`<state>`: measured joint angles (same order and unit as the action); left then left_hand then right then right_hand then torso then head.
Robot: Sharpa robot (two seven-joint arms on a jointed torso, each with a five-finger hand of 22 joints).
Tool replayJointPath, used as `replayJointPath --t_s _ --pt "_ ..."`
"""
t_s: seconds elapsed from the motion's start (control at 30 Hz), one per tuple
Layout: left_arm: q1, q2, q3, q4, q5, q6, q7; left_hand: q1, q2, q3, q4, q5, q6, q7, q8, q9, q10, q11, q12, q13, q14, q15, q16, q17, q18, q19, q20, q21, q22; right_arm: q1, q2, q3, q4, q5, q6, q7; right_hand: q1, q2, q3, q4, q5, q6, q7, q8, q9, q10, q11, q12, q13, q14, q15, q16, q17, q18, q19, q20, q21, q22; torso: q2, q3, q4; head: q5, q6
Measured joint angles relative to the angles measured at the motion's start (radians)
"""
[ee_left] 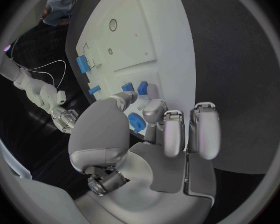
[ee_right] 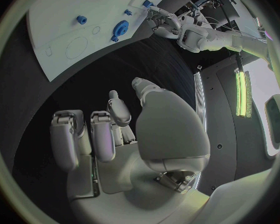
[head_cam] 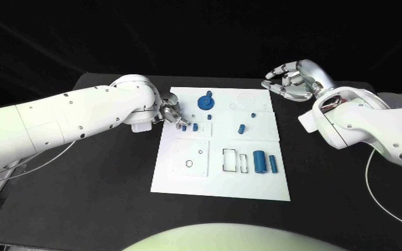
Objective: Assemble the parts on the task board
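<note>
Now, task board (head_cam: 219, 181) — two cylinders (head_cam: 265, 161) together; left robot hand (head_cam: 170, 113) beside pegs.

Robot lab: black table (head_cam: 109, 193), black backdrop, white task board (head_cam: 189, 178).

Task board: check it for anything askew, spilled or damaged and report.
Nothing stands out. The task board lies flat on the black table, the blue parts sit on it, none off its edge. The left hand works at the board's left edge; the right hand hovers empty beyond its far right corner.
</note>
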<state>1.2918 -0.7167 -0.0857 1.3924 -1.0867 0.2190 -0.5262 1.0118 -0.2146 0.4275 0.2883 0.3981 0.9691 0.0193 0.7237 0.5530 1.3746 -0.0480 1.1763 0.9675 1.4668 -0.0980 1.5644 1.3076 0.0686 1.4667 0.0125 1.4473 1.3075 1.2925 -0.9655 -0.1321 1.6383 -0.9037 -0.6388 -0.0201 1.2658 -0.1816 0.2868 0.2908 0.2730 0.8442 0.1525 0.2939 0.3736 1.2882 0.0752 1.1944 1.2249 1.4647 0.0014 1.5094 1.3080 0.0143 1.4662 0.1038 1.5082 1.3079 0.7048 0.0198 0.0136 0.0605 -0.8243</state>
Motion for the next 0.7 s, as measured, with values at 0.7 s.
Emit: replayJointPath --t_s 0.7 --pt "-0.013 -0.001 0.015 0.028 0.077 -0.301 0.235 0.295 -0.021 -0.058 -0.028 -0.023 -0.281 0.144 -0.129 -0.071 -0.489 0.138 -0.451 -0.475 -0.203 0.113 -0.406 -0.319 0.102 -0.336 0.089 -0.601 -0.718 0.0 -0.004 0.0 -0.004 0.001 -0.001 0.004 -0.005 0.005 0.0 0.0 0.0 0.0 0.0 0.004 -0.001 -0.023 -0.005 -0.032 -0.032 0.0 0.0 -0.004 0.0 0.0 0.0 0.0 -0.01 0.0 0.0 0.0 0.0007 -0.019 0.016"
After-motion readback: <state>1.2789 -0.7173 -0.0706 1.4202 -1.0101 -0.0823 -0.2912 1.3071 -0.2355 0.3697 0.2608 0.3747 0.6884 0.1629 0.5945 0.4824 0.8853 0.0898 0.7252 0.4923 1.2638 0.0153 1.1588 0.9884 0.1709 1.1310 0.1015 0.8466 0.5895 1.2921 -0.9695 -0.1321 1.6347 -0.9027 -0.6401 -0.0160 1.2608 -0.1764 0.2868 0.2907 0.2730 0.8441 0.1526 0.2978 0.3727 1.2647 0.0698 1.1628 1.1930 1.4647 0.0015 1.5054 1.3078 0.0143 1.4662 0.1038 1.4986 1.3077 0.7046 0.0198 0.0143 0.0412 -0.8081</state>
